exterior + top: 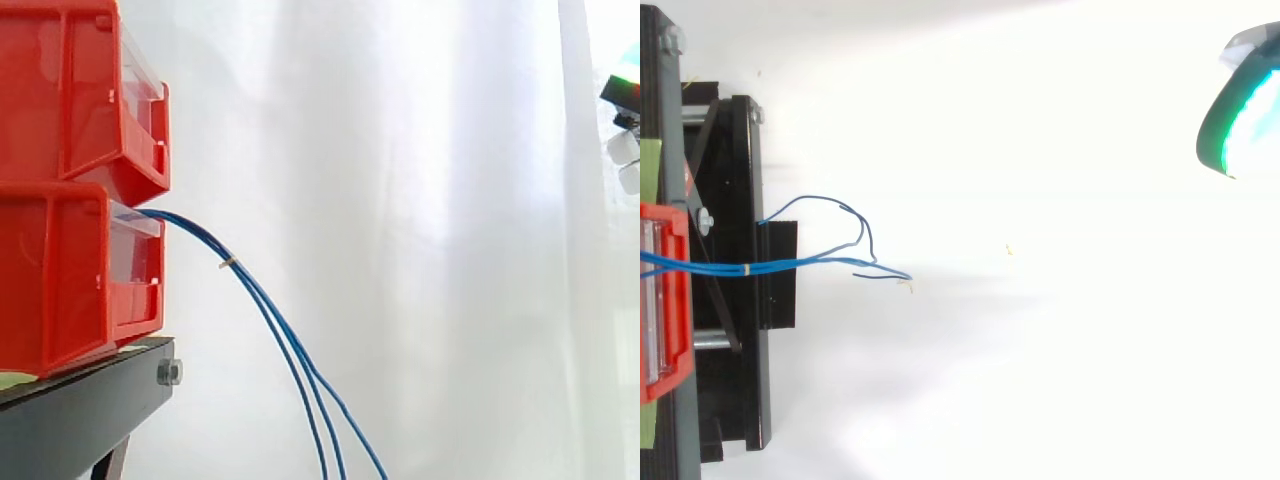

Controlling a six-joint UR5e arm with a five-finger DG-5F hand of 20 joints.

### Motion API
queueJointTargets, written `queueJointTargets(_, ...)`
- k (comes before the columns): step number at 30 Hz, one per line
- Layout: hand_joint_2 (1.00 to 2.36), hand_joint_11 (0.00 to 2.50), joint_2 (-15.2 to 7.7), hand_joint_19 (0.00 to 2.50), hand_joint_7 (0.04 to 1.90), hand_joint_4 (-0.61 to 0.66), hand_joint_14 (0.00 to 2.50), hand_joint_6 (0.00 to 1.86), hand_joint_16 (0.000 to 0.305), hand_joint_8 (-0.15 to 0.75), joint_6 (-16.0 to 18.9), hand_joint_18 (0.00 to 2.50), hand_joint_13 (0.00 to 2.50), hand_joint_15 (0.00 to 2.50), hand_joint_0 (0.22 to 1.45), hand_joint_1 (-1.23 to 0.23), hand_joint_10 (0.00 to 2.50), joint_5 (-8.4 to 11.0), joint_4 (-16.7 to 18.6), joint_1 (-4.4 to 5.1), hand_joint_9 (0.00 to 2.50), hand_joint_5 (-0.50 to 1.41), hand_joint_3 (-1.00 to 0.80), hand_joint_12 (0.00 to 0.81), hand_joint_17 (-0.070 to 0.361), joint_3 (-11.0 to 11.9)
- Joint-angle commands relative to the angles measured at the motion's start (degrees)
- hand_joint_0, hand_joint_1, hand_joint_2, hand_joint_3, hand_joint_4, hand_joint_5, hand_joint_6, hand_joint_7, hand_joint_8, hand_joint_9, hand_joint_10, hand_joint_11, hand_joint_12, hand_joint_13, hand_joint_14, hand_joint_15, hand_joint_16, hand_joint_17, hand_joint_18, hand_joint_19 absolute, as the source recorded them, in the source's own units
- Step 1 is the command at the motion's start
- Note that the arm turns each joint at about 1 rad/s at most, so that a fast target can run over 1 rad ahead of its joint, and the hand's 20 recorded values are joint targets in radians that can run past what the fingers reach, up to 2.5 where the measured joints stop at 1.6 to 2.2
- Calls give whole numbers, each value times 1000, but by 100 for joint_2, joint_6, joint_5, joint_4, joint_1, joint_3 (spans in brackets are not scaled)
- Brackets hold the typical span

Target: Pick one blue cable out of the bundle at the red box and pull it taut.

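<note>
Side view: hand hovers well apart from cables.

This is looking like a robotics lab test station rather than a home or a shop. A plain white fabric curtain is hanging as a backdrop behind the work. Two stacked red plastic storage bins are sitting on a black metal stand with a silver bolt showing at its corner. Thin blue cables are trailing from the lower bin, and a robot hand with glowing pads is hovering at the right edge.
</note>
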Motion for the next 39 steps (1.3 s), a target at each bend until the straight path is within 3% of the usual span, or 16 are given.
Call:
queueJointTargets(1,1000,0,0,96,655,251,3,501,60,260,-3,0,177,91,478,-492,0,1,20,6,200,-229,-500,354,134,3)
queueJointTargets(10,1000,0,0,97,655,253,3,501,60,262,-56,2,181,99,475,-495,1,18,152,50,205,-228,-500,354,135,-5)
queueJointTargets(14,1000,0,-27,96,656,256,3,501,60,262,-267,2,181,96,477,-495,0,159,415,77,207,-228,-500,354,134,-5)
queueJointTargets(20,1000,0,-124,96,659,256,3,501,60,264,-407,4,181,99,475,-495,0,352,433,94,209,-227,-500,356,134,-5)
queueJointTargets(30,1000,0,-167,75,674,268,3,501,63,273,-407,0,164,96,444,-536,1,387,547,156,202,-224,-500,367,141,-5)
queueJointTargets(39,1000,14,-493,91,748,305,3,501,71,285,-346,0,54,129,380,-641,0,387,916,164,138,-218,-500,392,160,-5)
